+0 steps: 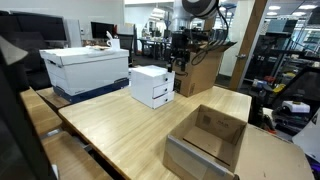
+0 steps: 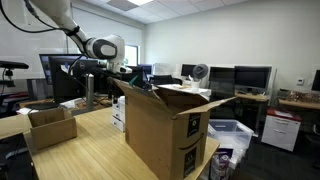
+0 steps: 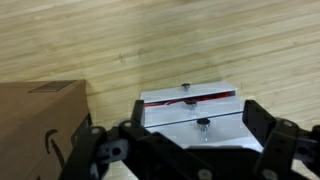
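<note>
While fingers (image 3: pixel 258 118) hover (spread), drawer unit (image 3: pixel 175 112) lies crosswise.

A long table (image 1: pixel 110 130) of pale wood planks fills the middle of the room. A white drawer unit (image 1: pixel 152 86) stands on it toward the far end. An open box (image 1: pixel 185 157) of brown cardboard sits at the near corner, well apart from the drawers. In the wrist view the drawer unit rests on the planks just beside a tall box (image 3: pixel 35 125). That box stands on the tabletop.
</note>
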Robot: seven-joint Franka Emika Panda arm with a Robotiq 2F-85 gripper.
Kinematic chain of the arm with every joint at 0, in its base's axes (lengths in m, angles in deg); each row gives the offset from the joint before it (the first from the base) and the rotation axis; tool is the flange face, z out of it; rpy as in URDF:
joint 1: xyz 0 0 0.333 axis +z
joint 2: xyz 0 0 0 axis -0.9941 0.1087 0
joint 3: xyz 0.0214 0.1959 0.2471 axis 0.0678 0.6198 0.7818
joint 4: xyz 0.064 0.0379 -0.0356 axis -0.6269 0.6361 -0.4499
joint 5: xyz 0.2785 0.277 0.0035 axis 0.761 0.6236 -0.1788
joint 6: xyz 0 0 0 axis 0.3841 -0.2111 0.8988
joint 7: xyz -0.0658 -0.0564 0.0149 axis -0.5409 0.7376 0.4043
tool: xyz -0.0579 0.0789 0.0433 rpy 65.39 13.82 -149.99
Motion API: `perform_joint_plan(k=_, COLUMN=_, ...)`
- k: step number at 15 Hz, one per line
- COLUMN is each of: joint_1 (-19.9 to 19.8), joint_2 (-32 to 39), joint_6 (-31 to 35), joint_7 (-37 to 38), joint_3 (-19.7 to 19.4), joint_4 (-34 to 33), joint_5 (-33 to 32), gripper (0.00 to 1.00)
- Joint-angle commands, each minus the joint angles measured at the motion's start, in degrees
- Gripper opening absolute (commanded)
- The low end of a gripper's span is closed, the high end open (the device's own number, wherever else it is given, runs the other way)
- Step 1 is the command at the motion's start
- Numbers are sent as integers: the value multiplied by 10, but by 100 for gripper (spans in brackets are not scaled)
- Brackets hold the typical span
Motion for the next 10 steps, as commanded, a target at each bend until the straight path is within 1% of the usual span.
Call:
perform_joint_plan(k=1, joint_1=-6, joint_2=14, joint_6=18, joint_7=-24, joint_3=8, joint_4=1, joint_5=2, gripper=100)
perform_joint_plan(k=10, joint_1=0, joint_2=60, joint_6=46, joint_7=-31, joint_3=16, joint_4=-26, joint_5=-9, gripper=100)
